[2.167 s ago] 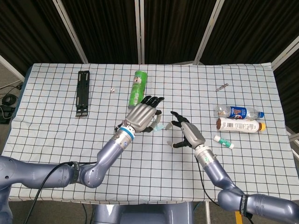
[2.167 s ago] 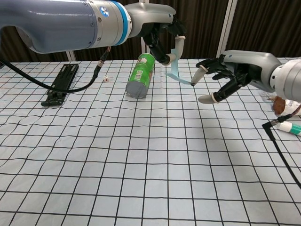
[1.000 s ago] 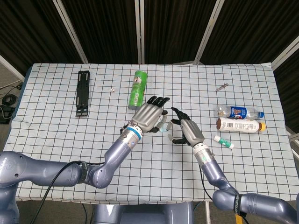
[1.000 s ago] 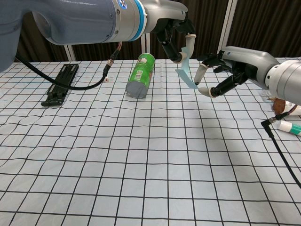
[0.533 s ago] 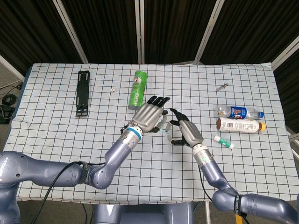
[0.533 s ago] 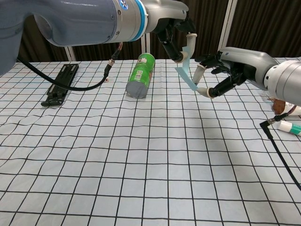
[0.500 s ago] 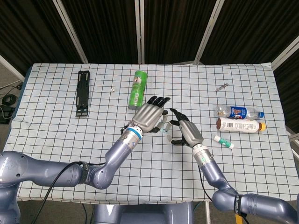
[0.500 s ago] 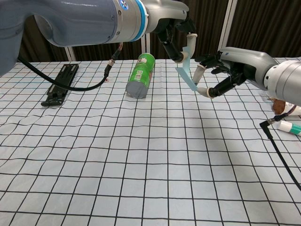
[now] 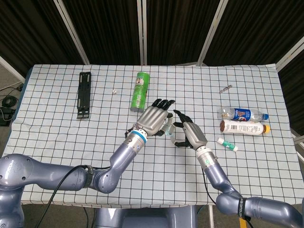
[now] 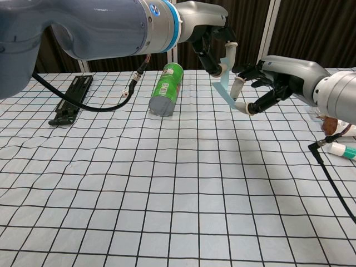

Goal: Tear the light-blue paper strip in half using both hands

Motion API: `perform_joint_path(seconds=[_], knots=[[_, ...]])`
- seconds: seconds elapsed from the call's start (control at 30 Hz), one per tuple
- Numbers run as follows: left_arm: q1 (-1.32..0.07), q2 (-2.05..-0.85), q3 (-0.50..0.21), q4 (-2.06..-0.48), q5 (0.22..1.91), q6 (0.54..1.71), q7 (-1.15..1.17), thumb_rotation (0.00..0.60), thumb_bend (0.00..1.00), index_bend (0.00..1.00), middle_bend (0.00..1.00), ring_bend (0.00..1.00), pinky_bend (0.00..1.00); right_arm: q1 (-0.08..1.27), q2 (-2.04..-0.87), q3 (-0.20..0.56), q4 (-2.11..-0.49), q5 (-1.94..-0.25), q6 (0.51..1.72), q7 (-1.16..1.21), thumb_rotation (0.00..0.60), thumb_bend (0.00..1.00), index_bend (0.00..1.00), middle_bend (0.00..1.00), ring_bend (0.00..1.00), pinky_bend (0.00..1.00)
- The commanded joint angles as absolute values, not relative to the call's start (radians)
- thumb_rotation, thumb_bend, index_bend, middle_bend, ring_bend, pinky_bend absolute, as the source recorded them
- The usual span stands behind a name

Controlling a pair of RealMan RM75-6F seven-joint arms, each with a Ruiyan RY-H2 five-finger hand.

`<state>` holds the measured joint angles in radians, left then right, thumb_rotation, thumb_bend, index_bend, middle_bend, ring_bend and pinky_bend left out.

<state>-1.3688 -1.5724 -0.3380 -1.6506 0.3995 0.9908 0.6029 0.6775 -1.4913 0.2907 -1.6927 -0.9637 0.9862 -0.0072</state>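
light-blue paper strip [image 10: 224,83] hangs in the air above the checked tablecloth [image 10: 167,183], and i see my left hand [image 10: 214,41] pinching its upper end between thumb and a finger. my right hand [image 10: 261,83] sits just beside it with fingers curled around the strip's lower end; i cannot tell whether they grip it. a green can [image 10: 166,89] lies on its side behind the hands. two bottles [image 9: 242,120] lie close together at the right, a black bracket [image 9: 84,94] far left.
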Motion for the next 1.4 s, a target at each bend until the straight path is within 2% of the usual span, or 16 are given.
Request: perform_joint_path(seconds=[0.03,0.37,0.57,0.83,1.17,1.4], knots=[[-1.37,-1.574,-0.338,-1.65,0.398,0.991,0.604,0.6,0.6,0.87,0.0,0.0,0.0,0.677,-1.491,0.29,-1.692,-0.963,0.984,-0.004,0.6,0.33,0.56,0.0,0.0,0.0],[-1.374,-1.59,-0.34,-1.643,0.397,0.992,0.602,0.6,0.6,0.87,0.0,0.0,0.0,0.676,-1.488,0.291,-1.699,-0.959,0.978,0.0,0.6,0.41,0.62,0.0,0.0,0.0],[-1.376,-1.595,-0.34,-1.641,0.4,0.996,0.606,0.6,0.6,0.87,0.0,0.0,0.0,0.675,-1.486,0.291,-1.706,-0.958,0.976,0.005,0.6,0.42,0.7,0.0,0.0,0.0],[-1.373,-1.588,-0.346,-1.654,0.404,1.008,0.608,0.6,0.6,0.87,0.0,0.0,0.0,0.672,-1.486,0.281,-1.696,-0.953,0.975,-0.001,0.6,0.43,0.72,0.0,0.0,0.0],[-1.352,-1.516,-0.368,-1.735,0.414,1.046,0.611,0.6,0.6,0.87,0.0,0.0,0.0,0.656,-1.526,0.237,-1.631,-0.951,0.985,-0.027,0.6,0.43,0.73,0.0,0.0,0.0],[-1.301,-1.443,-0.351,-1.797,0.43,1.08,0.6,0.6,0.6,0.87,0.0,0.0,0.0,0.645,-1.539,0.223,-1.614,-0.95,0.992,-0.043,0.6,0.43,0.73,0.0,0.0,0.0]])
